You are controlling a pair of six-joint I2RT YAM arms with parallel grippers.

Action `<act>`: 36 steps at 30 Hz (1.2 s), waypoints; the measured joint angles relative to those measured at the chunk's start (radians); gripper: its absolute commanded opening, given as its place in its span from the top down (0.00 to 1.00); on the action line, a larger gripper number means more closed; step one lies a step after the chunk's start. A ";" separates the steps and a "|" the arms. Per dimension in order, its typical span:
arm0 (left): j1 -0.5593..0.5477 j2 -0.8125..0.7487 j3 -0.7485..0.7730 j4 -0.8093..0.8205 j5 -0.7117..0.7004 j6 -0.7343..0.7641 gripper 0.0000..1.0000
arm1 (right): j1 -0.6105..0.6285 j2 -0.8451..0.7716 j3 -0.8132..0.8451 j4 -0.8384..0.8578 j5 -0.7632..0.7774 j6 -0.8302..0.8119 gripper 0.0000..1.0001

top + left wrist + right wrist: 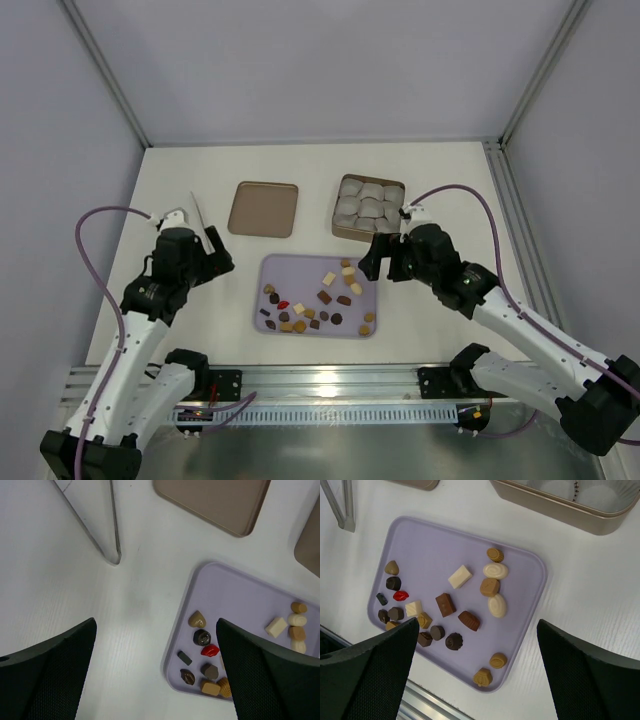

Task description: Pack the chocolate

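Observation:
The chocolate lies as several small dark, tan and cream pieces, plus one red piece, loose on a lavender tray. My left gripper hovers open over the table just off the tray's left edge, nothing between its fingers. In its wrist view the left gripper frames bare table and the red piece. My right gripper hangs open above the tray's right side; in its wrist view the right gripper sits over a brown piece, holding nothing.
A tan box with pale grey cup liners stands behind the tray at the right. Its flat brown lid lies to the left of it. A thin pale pointed tool rests by the left arm.

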 measured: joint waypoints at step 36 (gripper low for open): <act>0.279 0.898 0.407 0.059 0.010 0.054 0.00 | 0.000 0.105 0.115 -0.065 -0.078 -0.097 0.00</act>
